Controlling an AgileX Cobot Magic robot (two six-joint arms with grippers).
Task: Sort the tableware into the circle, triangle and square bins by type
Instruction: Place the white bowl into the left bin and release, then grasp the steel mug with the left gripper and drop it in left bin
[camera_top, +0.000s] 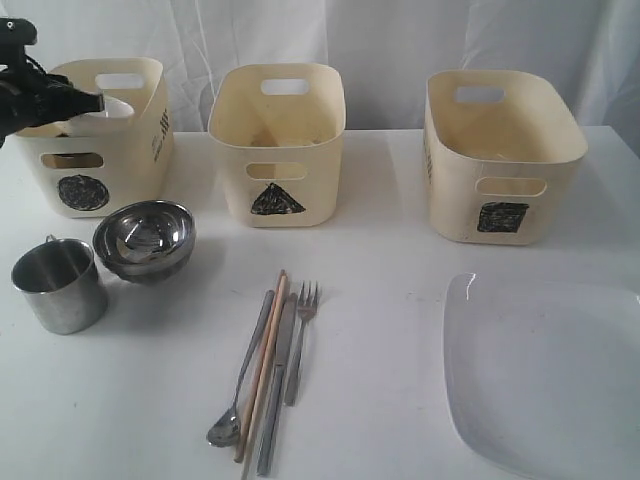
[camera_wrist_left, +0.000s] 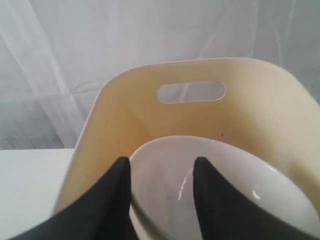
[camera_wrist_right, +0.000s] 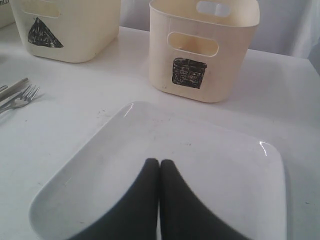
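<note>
At 10 o'clock, the left end effector (camera_wrist_left: 161, 162), jaws apart, straddles the round white bowl (camera_wrist_left: 240, 190) in the cream circle-marked plastic tub (camera_top: 120, 160), likely releasing it.

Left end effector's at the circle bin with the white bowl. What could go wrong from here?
1. The left end effector straddles the rim of the white bowl inside the circle bin; withdrawing could snag it.
2. The spoon, chopsticks, knife and fork lie bunched together; grabbing one may drag others.
3. The plate lies flat and looks wide for the square bin.
</note>
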